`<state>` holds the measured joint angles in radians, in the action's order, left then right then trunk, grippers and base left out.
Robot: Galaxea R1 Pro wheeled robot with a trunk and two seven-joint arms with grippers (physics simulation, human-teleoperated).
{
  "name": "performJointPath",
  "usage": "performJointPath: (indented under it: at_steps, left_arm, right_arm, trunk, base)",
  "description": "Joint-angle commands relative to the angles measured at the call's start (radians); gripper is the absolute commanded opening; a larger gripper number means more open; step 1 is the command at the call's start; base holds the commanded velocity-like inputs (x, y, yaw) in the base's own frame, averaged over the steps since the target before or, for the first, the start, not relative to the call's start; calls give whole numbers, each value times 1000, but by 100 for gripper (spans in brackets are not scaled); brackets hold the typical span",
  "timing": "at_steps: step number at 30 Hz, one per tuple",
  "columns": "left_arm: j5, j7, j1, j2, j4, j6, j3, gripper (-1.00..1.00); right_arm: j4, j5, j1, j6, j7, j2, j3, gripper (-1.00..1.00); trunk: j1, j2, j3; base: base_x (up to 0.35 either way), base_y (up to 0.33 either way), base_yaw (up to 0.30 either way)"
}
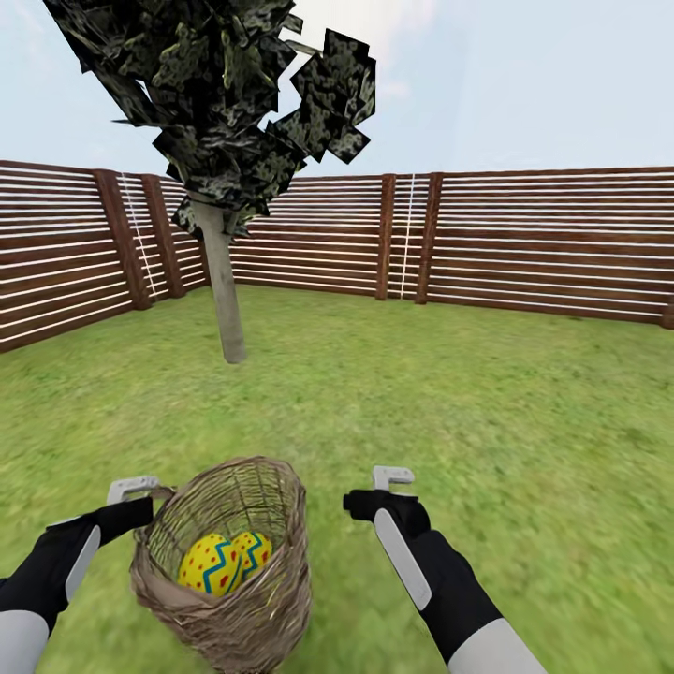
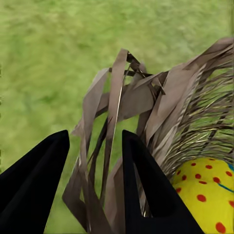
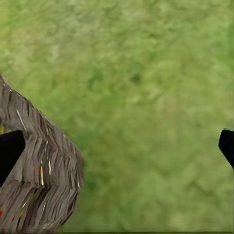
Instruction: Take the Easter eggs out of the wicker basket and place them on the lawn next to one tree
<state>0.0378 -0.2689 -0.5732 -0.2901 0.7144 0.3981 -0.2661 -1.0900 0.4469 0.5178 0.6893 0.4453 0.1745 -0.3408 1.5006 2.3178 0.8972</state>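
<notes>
The wicker basket [image 1: 234, 562] hangs above the lawn [image 1: 487, 393] at the near centre of the head view, tilted so that its mouth faces the robot. Two Easter eggs [image 1: 225, 562] (yellow, blue zigzag bands, red dots) are visible inside it, touching one another; whether a third lies behind them cannot be told. The tree [image 1: 223, 281] stands farther off and slightly left, well apart from the basket, in front of the fence [image 1: 543, 239].

The left wrist view supplies detail that the head view lacks: the left gripper [image 2: 95, 161] has its two black fingers [image 2: 141, 180] set astride the woven rim strips of the basket [image 2: 146, 102], with part of one egg [image 2: 209, 195] showing just beyond. Whether the fingers press the strips cannot be told.

The right wrist view shows the right gripper [image 3: 117, 146] spread wide, its fingertips at opposite edges of the frame, holding nothing; the basket's outer wall [image 3: 39, 175] lies beside one fingertip, over grass [image 3: 146, 97].

In the head view both forearms reach forward and low. The left gripper [image 1: 140, 491] meets the basket's left rim; the right gripper [image 1: 388, 482] hovers to the basket's right, apart from it.
</notes>
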Motion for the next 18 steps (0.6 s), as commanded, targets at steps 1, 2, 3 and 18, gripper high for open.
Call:
performJointPath:
  at_steps: [1,2,3,18]
  left_arm:
    - [5,-4,-1,-1,4,0,-3,-100]
    - [3,-3,-1,-1,10,-7,-3,-100]
    - [2,5,-1,0,16,-12,-3,-100]
    - [4,75,-1,4,22,-111,-5,-100]
  right_arm:
    - [-1,10,0,-2,10,0,-4,100]
    - [0,9,0,-3,11,0,-6,100]
    - [0,9,-1,-4,11,0,-8,100]
    - [7,5,-1,-6,10,0,-6,100]
  trunk:
    - [-4,-7,-2]
    - [-8,-14,-5]
    - [-12,-21,-8]
    - [-42,-77,-34]
  base:
    - [0,0,0]
    - [0,0,0]
    - [0,0,0]
    - [32,0,0]
